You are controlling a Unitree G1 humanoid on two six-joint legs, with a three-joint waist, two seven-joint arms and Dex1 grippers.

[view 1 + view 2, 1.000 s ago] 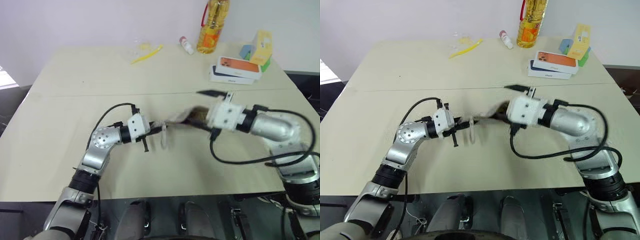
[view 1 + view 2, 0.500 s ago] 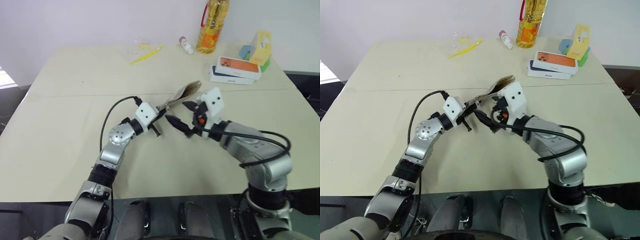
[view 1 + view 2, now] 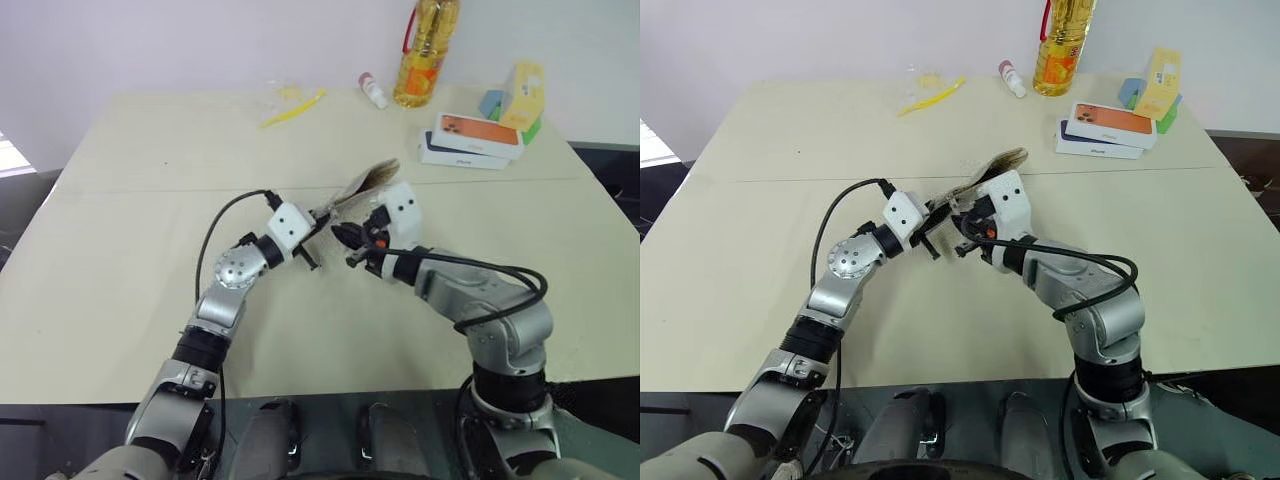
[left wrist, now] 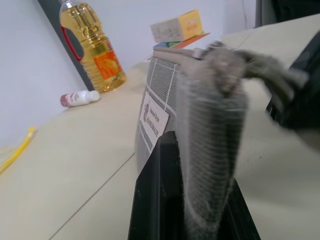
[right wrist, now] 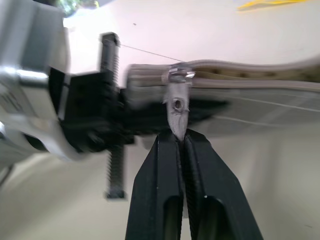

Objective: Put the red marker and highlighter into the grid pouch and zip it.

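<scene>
The grid pouch (image 3: 366, 184), grey with white lines and a small white label (image 4: 151, 121), hangs tilted above the middle of the table. My left gripper (image 3: 318, 220) is shut on the pouch's lower end, its black fingers (image 4: 159, 190) clamping the fabric. My right gripper (image 5: 181, 141) faces it from the other side, shut on the tip of the metal zipper pull (image 5: 176, 107) at that same end. The zipper line (image 5: 250, 75) runs away along the pouch's top edge. The red marker and the highlighter are out of view.
At the table's far side stand an oil bottle (image 3: 425, 50), a small white bottle with a red cap (image 3: 373, 90) and a thin yellow stick (image 3: 293, 108). Stacked phone boxes (image 3: 470, 140) and a yellow-green carton (image 3: 522, 95) sit at the far right.
My right gripper dropped and swung left toward the pouch's near end, rolled over, and went from open to shut on the zipper pull. The left gripper moved right and swung the pouch's free end toward the table's far side.
</scene>
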